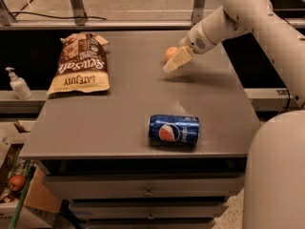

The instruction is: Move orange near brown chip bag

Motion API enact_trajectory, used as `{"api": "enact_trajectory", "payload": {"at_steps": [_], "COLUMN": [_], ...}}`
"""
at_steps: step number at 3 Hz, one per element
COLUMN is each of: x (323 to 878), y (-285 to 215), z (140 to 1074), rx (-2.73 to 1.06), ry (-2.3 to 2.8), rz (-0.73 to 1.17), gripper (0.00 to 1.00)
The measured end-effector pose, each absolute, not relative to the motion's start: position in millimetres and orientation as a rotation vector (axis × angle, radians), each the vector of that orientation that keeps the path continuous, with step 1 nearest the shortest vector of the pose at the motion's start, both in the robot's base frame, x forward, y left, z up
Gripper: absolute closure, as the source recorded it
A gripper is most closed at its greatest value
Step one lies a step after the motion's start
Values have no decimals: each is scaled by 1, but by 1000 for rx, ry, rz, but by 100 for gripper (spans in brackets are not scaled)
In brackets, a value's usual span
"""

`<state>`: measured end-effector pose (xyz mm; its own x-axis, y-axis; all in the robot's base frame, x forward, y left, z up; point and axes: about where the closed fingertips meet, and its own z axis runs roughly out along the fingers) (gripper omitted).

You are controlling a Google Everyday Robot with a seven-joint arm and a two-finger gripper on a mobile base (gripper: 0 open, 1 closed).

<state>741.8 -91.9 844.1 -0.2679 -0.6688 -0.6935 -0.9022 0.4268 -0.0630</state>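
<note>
1. The gripper [175,62] hangs low over the far right part of the table [124,99], angled down and to the left from the end of the white arm [248,13], which reaches in from the upper right.
2. It shows as a single pale wedge, and it cannot be told whether it is spread or closed.
3. The orange [169,52] sits on the table just behind the gripper's upper left edge and is partly hidden by it. Whether the two touch cannot be told.
4. The brown chip bag [81,63] lies flat at the far left of the table, its pale yellow band toward the front edge, well apart from the orange.
5. A blue Pepsi can [174,129] lies on its side near the front edge, apart from both the orange and the bag.
6. A white pump bottle [18,84] stands on a ledge to the left of the table.
7. Drawers [150,190] sit under the tabletop.
</note>
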Motion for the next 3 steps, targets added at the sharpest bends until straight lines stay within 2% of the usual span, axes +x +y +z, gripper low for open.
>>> {"api": "enact_trajectory", "payload": {"at_steps": [3], "x": [738], "y": [-79], "z": [848], "rx": [-1339], "ry": [1980], "rz": [518], "gripper": [87]}}
